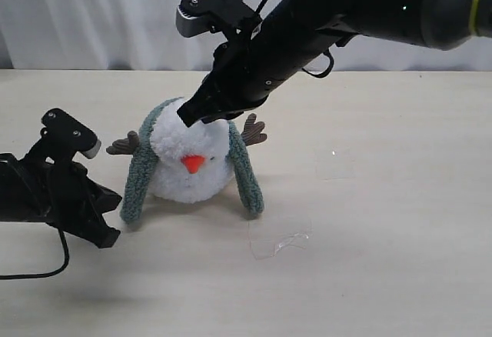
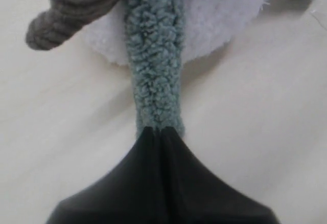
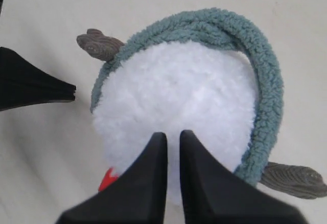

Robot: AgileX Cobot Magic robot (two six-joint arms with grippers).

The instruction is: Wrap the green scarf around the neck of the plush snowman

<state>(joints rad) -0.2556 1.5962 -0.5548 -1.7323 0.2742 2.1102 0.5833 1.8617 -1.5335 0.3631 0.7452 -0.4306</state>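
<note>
The plush snowman point(image 1: 192, 166) sits mid-table, orange nose toward the camera. The green scarf point(image 1: 247, 174) runs behind its head, and one end hangs down each side to the table. My right gripper point(image 1: 188, 115) moves just above the white head point(image 3: 173, 91), its jaws together but for a thin slit, holding nothing I can see. My left gripper point(image 1: 117, 218) is shut and low on the table. Its tip point(image 2: 162, 131) sits right at the scarf's left end point(image 2: 156, 70). The right wrist view shows a small gap between that tip point(image 3: 71, 92) and the scarf point(image 3: 255, 65).
Brown twig arms point(image 1: 123, 145) point(image 1: 254, 129) stick out on both sides of the snowman. A scrap of clear film point(image 1: 280, 241) lies on the table in front and to the right. A white curtain point(image 1: 92, 14) closes off the back.
</note>
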